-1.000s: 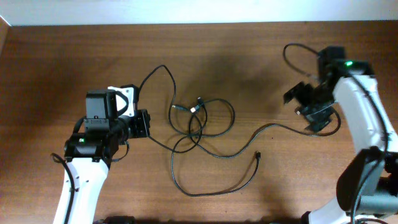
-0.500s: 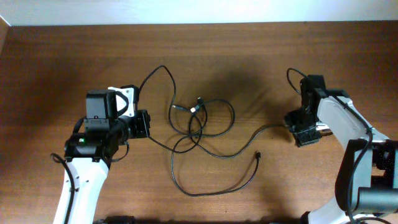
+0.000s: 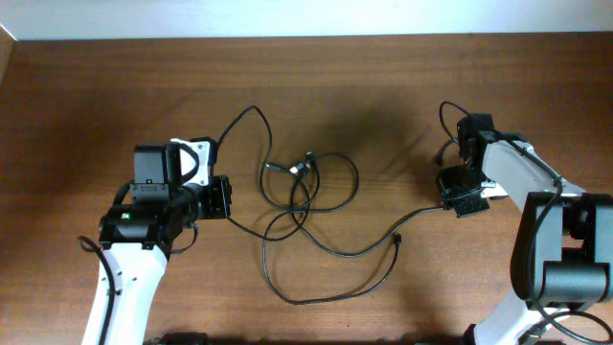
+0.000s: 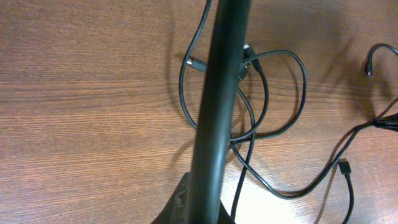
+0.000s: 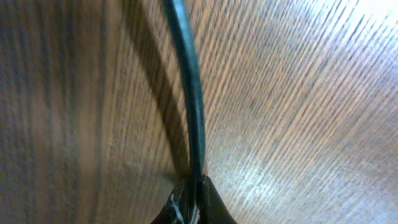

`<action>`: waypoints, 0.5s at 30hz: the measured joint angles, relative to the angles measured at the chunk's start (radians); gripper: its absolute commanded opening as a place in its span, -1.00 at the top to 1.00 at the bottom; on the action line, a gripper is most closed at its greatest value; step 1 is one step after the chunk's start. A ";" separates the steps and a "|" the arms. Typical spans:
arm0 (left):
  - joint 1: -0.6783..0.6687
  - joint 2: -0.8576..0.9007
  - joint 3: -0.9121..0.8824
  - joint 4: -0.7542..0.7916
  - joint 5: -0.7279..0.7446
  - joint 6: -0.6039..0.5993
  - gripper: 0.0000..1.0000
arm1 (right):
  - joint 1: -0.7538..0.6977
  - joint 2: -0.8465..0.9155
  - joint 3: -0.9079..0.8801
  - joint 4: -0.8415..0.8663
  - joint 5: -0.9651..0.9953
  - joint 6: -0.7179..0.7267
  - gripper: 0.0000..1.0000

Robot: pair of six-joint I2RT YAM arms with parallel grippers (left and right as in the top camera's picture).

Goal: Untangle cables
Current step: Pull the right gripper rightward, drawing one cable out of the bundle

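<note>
Right hand [image 3: 452, 202] and left hand [image 3: 225, 196], each pinched on cables [image 3: 305, 168], tangle far from table [image 3: 383, 86] edges.

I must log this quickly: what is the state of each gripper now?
Left gripper: closed, holding a black cable.
Right gripper: closed, pinching a thin cable.
</note>
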 measured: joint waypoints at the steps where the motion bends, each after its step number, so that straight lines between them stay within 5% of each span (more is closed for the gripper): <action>1: 0.000 0.000 0.000 -0.004 0.000 0.000 1.00 | 0.000 0.002 0.000 -0.013 -0.014 -0.019 0.92; 8: 0.000 0.000 0.000 -0.022 0.000 0.000 1.00 | 0.000 -0.085 0.161 -0.180 -0.097 -0.311 0.92; 15: 0.000 0.000 -0.003 -0.026 -0.060 0.000 1.00 | 0.000 -0.396 0.741 -0.409 -0.121 -0.428 0.92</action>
